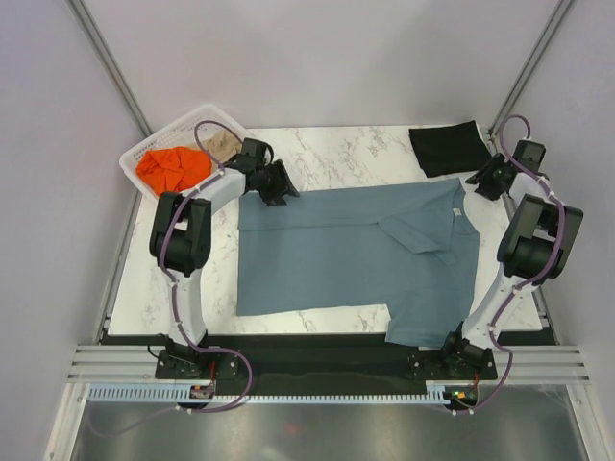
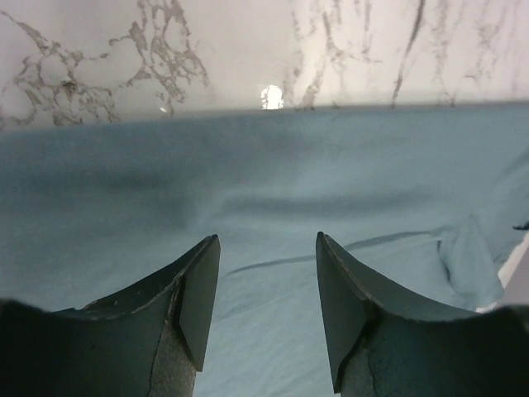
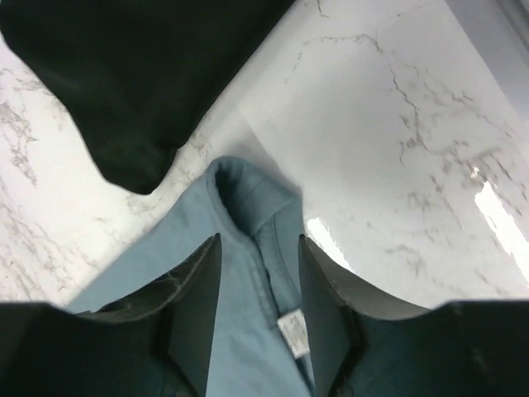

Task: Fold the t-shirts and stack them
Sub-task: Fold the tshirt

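- Left wrist view: the left pincer (image 2: 269,240) holds its 2 fingers apart, with nothing caught between them.
- Directly beneath and just ahead of it lies the slate blue-grey t-shirt (image 2: 289,182), spread flat with a few shallow creases. I cannot tell whether the fingertips touch the cloth.
- Beyond the shirt's far hem, ahead of this pincer, is the bare marble table (image 2: 99,66).
- In the right wrist view the right pincer (image 3: 259,240) also has its 2 fingers apart, not clamped on anything.
- The blue-grey shirt's collar lies in the gap between those fingers, and its white neck label (image 3: 292,324) sits close to the finger on the right of that view.
- Ahead of this pincer and to the left in that view lies the folded black t-shirt (image 3: 140,74), near the collar but separated from it by a strip of marble.
- From the top external view, the blue-grey shirt stretches across the table between the 2 pincers: the left one is over its far hem corner, the right one at the collar end.
- Past the left pincer, at the table's far corner, stands a white lattice basket (image 1: 144,147).
- It holds a crumpled orange t-shirt (image 1: 173,168) and, behind that, a beige t-shirt (image 1: 223,144).
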You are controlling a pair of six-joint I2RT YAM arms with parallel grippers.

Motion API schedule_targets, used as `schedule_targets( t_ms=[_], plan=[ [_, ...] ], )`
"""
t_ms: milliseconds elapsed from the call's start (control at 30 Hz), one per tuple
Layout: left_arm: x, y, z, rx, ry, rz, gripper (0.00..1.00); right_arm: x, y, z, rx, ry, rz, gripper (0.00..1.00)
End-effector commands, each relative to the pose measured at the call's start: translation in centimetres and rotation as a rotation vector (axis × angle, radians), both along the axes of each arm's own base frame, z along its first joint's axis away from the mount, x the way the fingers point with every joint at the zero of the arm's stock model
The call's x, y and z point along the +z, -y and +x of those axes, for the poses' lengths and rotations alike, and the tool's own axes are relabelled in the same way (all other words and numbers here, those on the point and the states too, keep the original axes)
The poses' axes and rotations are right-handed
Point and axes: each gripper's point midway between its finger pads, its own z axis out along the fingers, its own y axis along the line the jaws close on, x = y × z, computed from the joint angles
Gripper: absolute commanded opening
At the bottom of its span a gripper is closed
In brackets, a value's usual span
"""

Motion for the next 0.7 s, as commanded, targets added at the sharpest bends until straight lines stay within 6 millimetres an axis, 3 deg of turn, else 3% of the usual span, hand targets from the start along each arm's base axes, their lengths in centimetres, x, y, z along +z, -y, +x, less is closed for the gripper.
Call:
schedule_targets(
  t_ms=[0,133,200,267,300,333,400,433,467,500,533,567,600,633,667],
  plan=[
    [6.6,1.3,0.1,-0.062,0.102,-0.097,0.58,5.3,0.1,-1.2,-0.055,0.024,-0.011,0.48],
    [6.9,2.3,-2.1,-0.121,0.088,-0.123,0.57,4.7,-3.3,-2.7,-0.010,-0.017,0.037,0.27],
    [7.8,4.1,-4.1,-0.249,0.117,-0.151,0.56,4.7,-4.9,-4.3,0.006,-0.068,0.036,0.25],
    [7.6,5.1,-6.1,-0.325,0.128,-0.137,0.56,4.3,-7.5,-5.8,0.067,-0.120,-0.003,0.34],
    [8.7,5.4,-6.8,-0.343,0.158,-0.141,0.56,4.6,-7.9,-7.4,0.070,-0.169,-0.053,0.37],
    [8.3,5.5,-7.7,-0.361,0.152,-0.139,0.56,4.4,-9.7,-8.2,0.107,-0.202,-0.090,0.42],
    [9.2,6.0,-9.4,-0.398,0.156,-0.174,0.56,5.6,-11.3,-10.3,0.112,-0.222,-0.153,0.44],
    [9.5,6.0,-9.8,-0.395,0.148,-0.189,0.56,4.7,-13.6,-11.8,0.152,-0.248,-0.160,0.45],
    [9.7,6.0,-10.1,-0.397,0.153,-0.200,0.56,4.8,-14.2,-12.7,0.133,-0.247,-0.173,0.45],
    [9.9,5.8,-10.4,-0.394,0.155,-0.201,0.57,6.5,-14.6,-13.4,0.076,-0.189,-0.170,0.47],
    [9.9,5.7,-10.5,-0.392,0.156,-0.201,0.57,4.8,-16.3,-15.4,0.102,-0.209,-0.154,0.50],
    [9.8,5.5,-10.5,-0.387,0.153,-0.200,0.57,6.9,-16.8,-15.3,0.085,-0.096,-0.135,0.54],
    [9.7,5.4,-10.6,-0.385,0.146,-0.203,0.57,7.0,-17.0,-15.6,0.069,-0.054,-0.116,0.62],
    [9.5,5.2,-10.8,-0.379,0.130,-0.212,0.57,4.9,-17.8,-17.4,0.086,-0.060,-0.085,0.66],
    [9.6,5.2,-10.9,-0.384,0.128,-0.223,0.56,6.9,-17.9,-17.0,0.075,0.061,-0.080,0.68]
  ],
)
